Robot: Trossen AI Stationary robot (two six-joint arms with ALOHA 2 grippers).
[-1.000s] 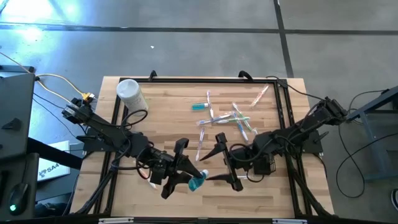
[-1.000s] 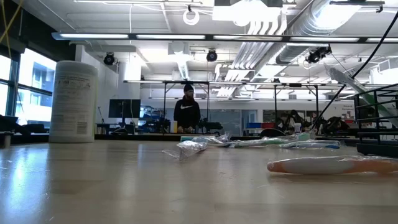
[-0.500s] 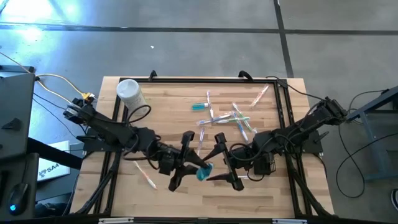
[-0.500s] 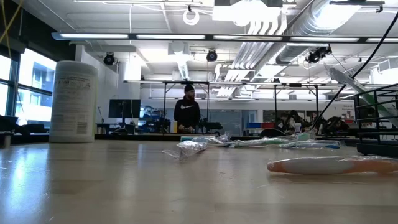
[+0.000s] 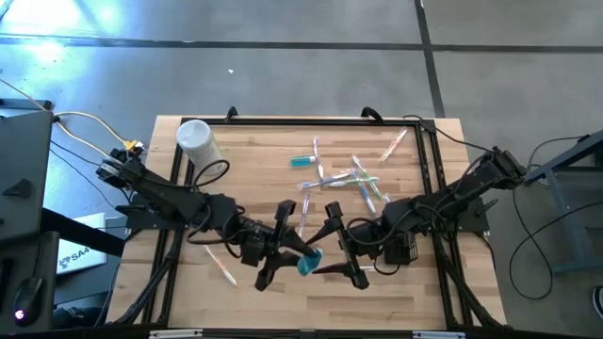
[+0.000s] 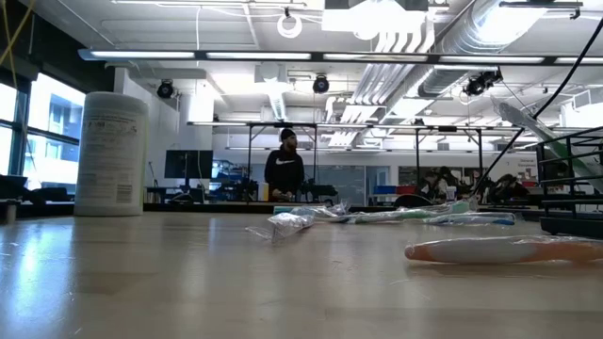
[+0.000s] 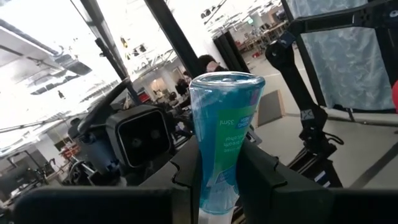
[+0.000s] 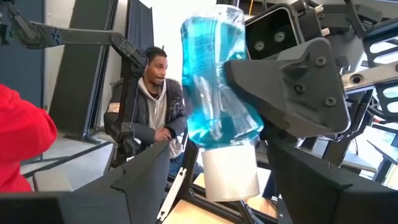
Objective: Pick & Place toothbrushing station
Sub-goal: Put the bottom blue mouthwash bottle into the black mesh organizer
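While the left gripper (image 5: pixel 283 247) hangs over the front middle of the pale, wood-grained butcher-block surface (image 5: pixel 254 160), its dark jaws are closed on a teal mouthwash bottle (image 5: pixel 310 260). That bottle is translucent blue-green plastic with a white cap; in the left wrist view (image 7: pixel 222 162) its long axis runs up and down between the jaws, wide end at the top. Seen in the right wrist view (image 8: pixel 214 93), it stands roughly upright, cap end down, slightly tilted.

Just beside it, the right gripper (image 5: pixel 344 247) faces the bottle with its jaws spread wide and holding nothing; the bottle sits between the two grippers.

Farther back on the surface lies a loose scatter of toothbrushes (image 5: pixel 356 181), thin, clear or pastel sticks crossing at varied angles. A small teal tube (image 5: pixel 303 161) lies near them. One pale toothbrush (image 5: pixel 222 266) lies alone on the front left, slanted. A black wire-mesh holder (image 5: pixel 405 249) sits at the right, partly hidden under the right arm. A white cylindrical canister (image 5: pixel 197 140) stands at the back left corner.
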